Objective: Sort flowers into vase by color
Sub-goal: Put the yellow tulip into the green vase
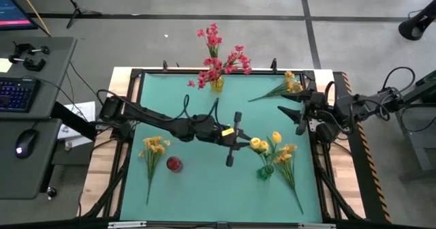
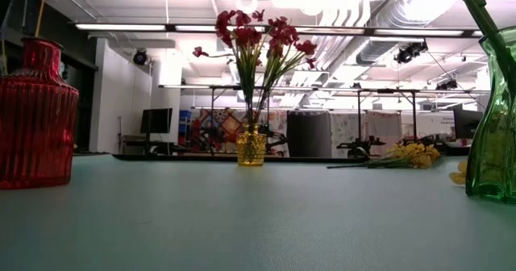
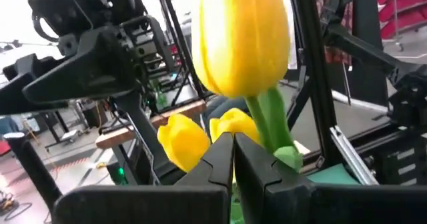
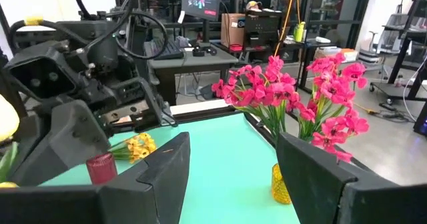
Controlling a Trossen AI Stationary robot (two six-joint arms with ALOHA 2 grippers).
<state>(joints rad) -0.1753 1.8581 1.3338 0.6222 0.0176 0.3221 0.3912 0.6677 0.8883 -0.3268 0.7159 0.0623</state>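
Observation:
My left gripper [image 1: 246, 142] reaches level over the middle of the table, shut at a spray of bright yellow tulip buds [image 1: 257, 144], just beside the green vase [image 1: 264, 173]. In the left wrist view the big bud [image 3: 243, 37] stands right above the shut fingertips [image 3: 233, 147]. A green stem [image 2: 477, 9] rises slanting out of the green vase [image 2: 493, 134]. Red-pink flowers [image 1: 219, 58] stand in the yellow vase [image 1: 216, 86] at the far edge. My right gripper [image 1: 300, 116] waits open at the right edge. My left gripper is shut on nothing, beside the tulip spray's green stem [image 3: 270, 121], just below the big bud. The fingers come level from the table's left and lie beside the stem. The right fingertip [image 3: 260, 164] hides part of the stem. The buds stand upright above the fingers, clear of the table.
An orange-yellow spray [image 1: 155, 147] lies on the mat at the left beside the red vase [image 1: 174, 164]. Another lies at the far right [image 1: 289, 86], and a third [image 1: 286, 155] lies right of the green vase with its stem toward the near edge.

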